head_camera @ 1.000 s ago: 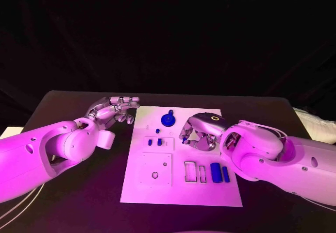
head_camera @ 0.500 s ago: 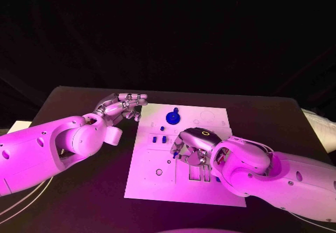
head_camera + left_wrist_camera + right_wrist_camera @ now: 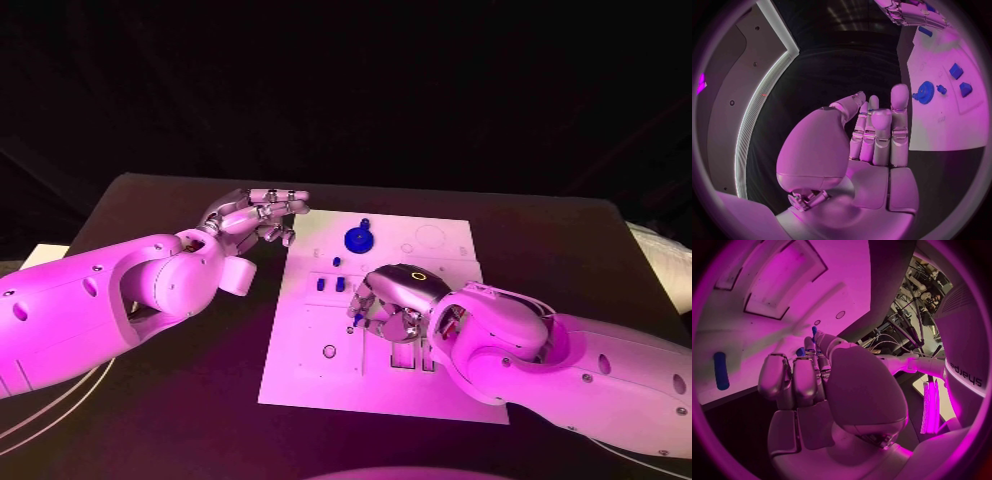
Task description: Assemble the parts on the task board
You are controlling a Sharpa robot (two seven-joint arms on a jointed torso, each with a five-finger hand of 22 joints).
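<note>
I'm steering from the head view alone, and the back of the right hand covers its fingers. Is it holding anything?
Observer: Yes. In the right wrist view, the right hand pinches a small blue part at its fingertips, over the task board.
Operator: What is near the part's tip?
Observer: Two small round holes in the board, just beyond it.
Operator: And the left hand's palm?
Observer: In the left wrist view, the left hand is empty, with its fingers partly curled and side by side. It is off the board's edge, and the blue gear lies beyond it.
</note>
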